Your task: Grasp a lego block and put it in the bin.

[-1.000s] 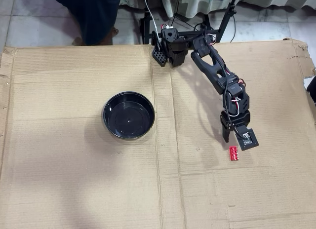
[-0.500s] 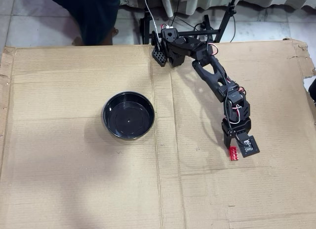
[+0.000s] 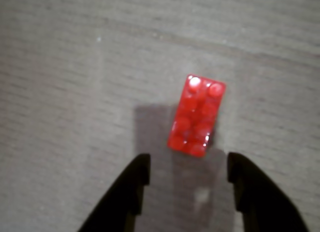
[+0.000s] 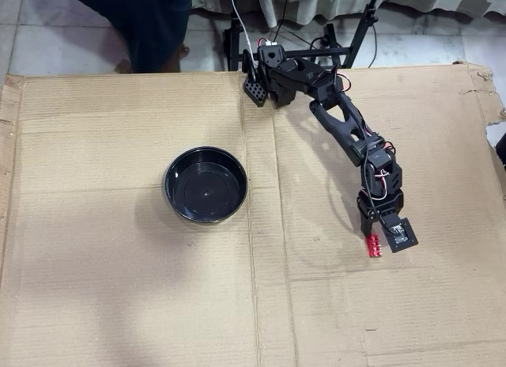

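We count one lego block [image 3: 196, 115]: bright red glossy plastic, rectangular, with two rows of four round studs catching highlights in the wrist view. It lies flat on corrugated cardboard [image 4: 118, 304], slightly tilted off the gripper's axis. We see one gripper [image 3: 189, 168], its two black matte fingers partly open, tips apart with bare cardboard between them; nothing is held. The block sits just beyond the fingertips, not touching either, closer to the right finger in the wrist view.

In the overhead view we note the block [image 4: 373, 245] as a small red speck just beside the gripper [image 4: 378, 239], right of centre on the sheet. One bin [image 4: 206, 184]: a round, shallow, glossy black bowl with flat bottom and raised rim, empty, well apart to the left of the block. The cardboard is tan, ribbed, creased in long folds, with a torn right edge. One black jointed arm [image 4: 340, 118] reaches out from the top edge.
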Available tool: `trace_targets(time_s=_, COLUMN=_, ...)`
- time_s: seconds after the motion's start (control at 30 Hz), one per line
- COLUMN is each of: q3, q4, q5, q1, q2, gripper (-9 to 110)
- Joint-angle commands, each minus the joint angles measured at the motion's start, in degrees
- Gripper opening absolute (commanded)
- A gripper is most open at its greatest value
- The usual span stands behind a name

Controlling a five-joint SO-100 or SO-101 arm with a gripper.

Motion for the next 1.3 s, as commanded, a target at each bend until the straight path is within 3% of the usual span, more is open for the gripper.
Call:
trace_targets(time_s=0.0, q3=-3.60, q4=-0.70, q5=-0.18, q1=-0.70, q2=0.44, gripper=19)
trace_targets(time_s=0.7, q3=-8.35, q4=-11.95, q5=0.26, q1=-0.44, q2=-9.93, gripper=17)
trace_targets(time_s=0.97, q3=-8.09, q4=-11.87, q5=0.35, q1=0.09, q2=-10.11, gripper=0)
trace_targets(time_s=1.27, q3=-8.26, q4=-11.34, q5=0.35, q1=0.44, q2=-9.49, gripper=0)
